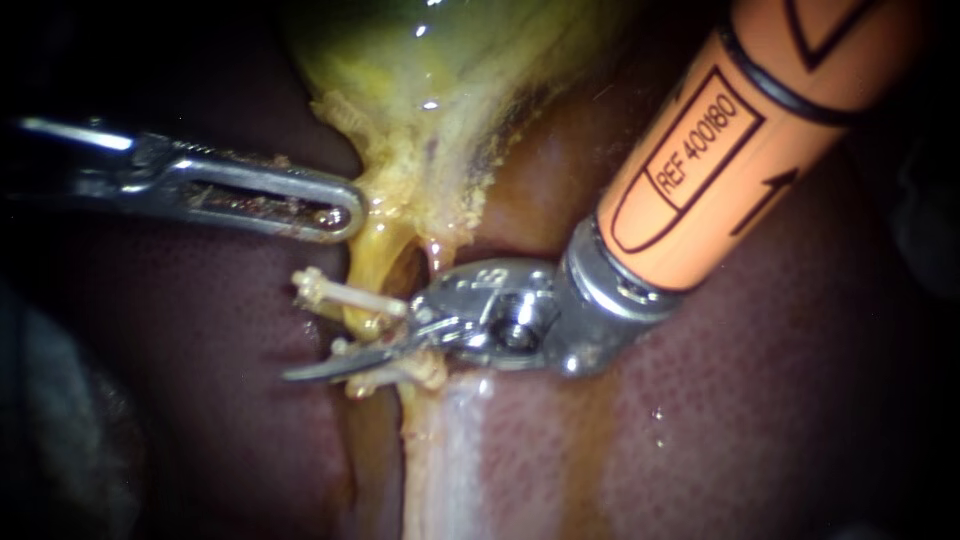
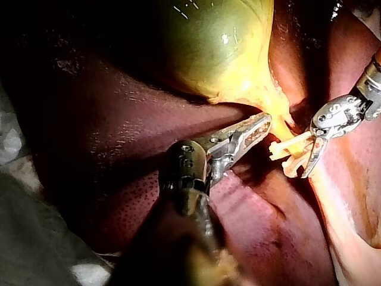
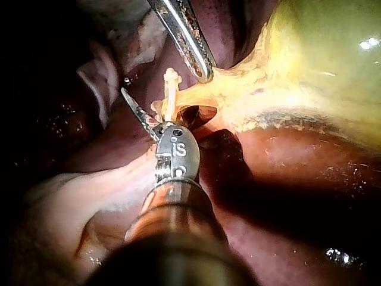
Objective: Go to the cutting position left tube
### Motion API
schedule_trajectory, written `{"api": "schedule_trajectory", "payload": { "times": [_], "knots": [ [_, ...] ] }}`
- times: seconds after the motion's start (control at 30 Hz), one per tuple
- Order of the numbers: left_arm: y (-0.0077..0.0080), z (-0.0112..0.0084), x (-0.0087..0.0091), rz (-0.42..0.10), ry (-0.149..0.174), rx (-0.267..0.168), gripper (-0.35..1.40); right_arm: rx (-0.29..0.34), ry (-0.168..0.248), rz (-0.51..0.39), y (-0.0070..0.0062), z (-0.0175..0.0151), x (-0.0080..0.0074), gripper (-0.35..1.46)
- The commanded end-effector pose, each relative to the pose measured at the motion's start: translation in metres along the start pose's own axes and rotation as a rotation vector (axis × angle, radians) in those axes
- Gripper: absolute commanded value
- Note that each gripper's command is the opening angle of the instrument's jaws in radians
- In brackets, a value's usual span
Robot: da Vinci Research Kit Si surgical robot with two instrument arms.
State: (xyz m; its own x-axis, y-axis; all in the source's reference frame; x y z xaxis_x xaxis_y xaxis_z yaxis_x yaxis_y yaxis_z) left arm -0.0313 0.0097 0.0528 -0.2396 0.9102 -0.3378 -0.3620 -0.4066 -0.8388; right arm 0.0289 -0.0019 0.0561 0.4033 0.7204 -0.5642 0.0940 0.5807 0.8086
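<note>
Left instrument (image 1: 338, 212) came in over the liver (image 1: 190, 400); its jaws were pressed together on the yellow fringe at the neck of the gallbladder (image 1: 430, 60), pinching it; right instrument (image 1: 360, 345) had its blades spread at the left tube (image 1: 368, 262), just below that neck; one thin blade lay across the tube between the upper clip (image 1: 345, 295) and the lower clip (image 1: 400, 378); the other blade was hard to make out.
</note>
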Motion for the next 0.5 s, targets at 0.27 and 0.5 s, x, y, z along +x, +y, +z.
{"api": "schedule_trajectory", "payload": {
  "times": [0.27,0.5],
  "knots": [
    [-0.0001,0.0000,0.0000,0.001,0.000,0.000,-0.35,0.007,0.003,0.001,-0.0006,0.0000,0.0004,1.33],
    [-0.0002,0.0000,0.0000,0.001,-0.001,-0.001,-0.35,0.007,0.003,0.001,-0.0005,-0.0001,0.0004,1.33]
  ]
}}
